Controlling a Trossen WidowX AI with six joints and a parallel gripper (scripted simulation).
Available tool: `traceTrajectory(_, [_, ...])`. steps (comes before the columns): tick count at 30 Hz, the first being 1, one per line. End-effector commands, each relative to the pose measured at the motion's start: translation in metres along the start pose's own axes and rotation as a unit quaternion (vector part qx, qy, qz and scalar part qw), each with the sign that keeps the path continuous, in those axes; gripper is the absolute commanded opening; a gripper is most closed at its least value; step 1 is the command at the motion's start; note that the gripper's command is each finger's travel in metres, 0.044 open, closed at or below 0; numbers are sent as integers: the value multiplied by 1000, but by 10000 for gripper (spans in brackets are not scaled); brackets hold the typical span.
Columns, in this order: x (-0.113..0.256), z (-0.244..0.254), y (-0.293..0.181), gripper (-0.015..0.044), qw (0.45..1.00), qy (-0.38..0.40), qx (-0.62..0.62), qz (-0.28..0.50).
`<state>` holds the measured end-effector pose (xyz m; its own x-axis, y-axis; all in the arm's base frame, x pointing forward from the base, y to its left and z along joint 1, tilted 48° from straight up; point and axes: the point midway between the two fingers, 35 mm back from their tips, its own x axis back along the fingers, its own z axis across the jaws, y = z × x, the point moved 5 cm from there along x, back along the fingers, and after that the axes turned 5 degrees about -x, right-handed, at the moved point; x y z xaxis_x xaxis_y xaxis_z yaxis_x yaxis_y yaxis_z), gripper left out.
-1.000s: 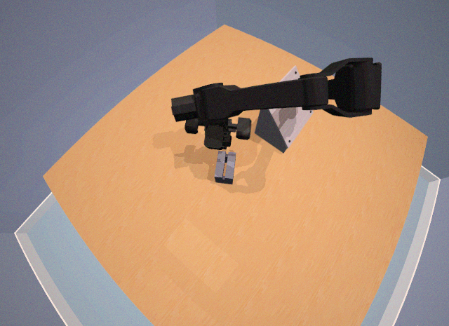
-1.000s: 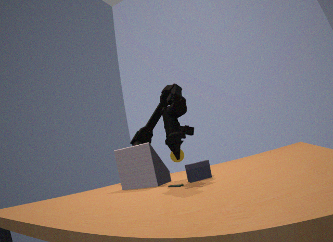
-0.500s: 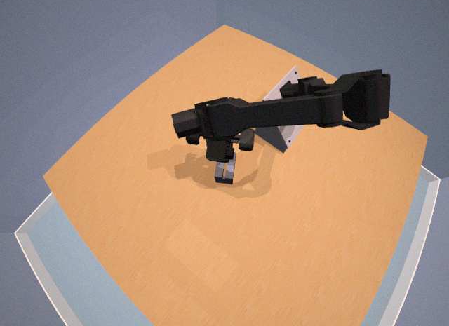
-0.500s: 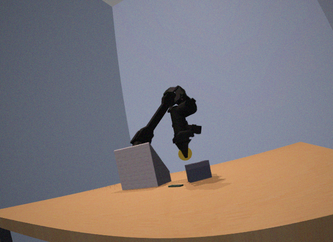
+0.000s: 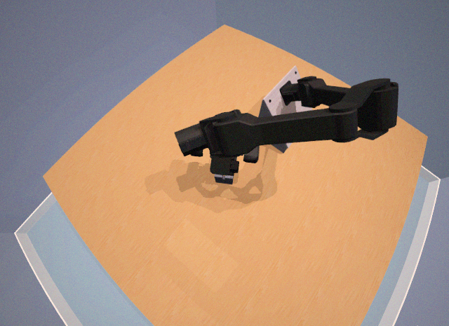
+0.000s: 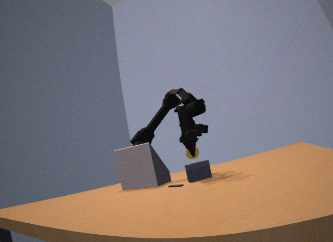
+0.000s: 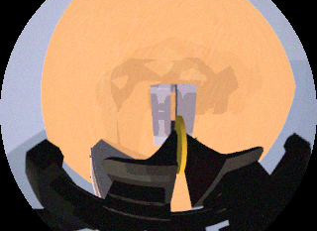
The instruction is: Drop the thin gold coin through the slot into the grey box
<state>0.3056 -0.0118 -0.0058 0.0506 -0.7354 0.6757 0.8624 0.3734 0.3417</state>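
Observation:
My gripper is shut on the gold coin, which stands upright on edge between the fingertips. In the exterior view the coin hangs a little above the closed grey box. In the wrist view the coin looks nearly parallel to the dark slot in the lid, slightly to its right, and overlaps the box's near part. The dark-green holder lies on the table, empty, left of the box in the exterior view. The arm hides the holder and coin in the top view.
The wedge-shaped base mount stands on the wooden table, left of the box in the exterior view. The arm's shadow falls around the box.

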Motion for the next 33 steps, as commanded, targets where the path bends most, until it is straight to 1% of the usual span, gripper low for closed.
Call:
traceTrajectory(1, [3,3,8,0,1000,-2,2,-5])
traceTrajectory(10, [0,1,1,0,1000,0,1,0])
traceTrajectory(33, [4,2,9,0,1000,0,6,0])
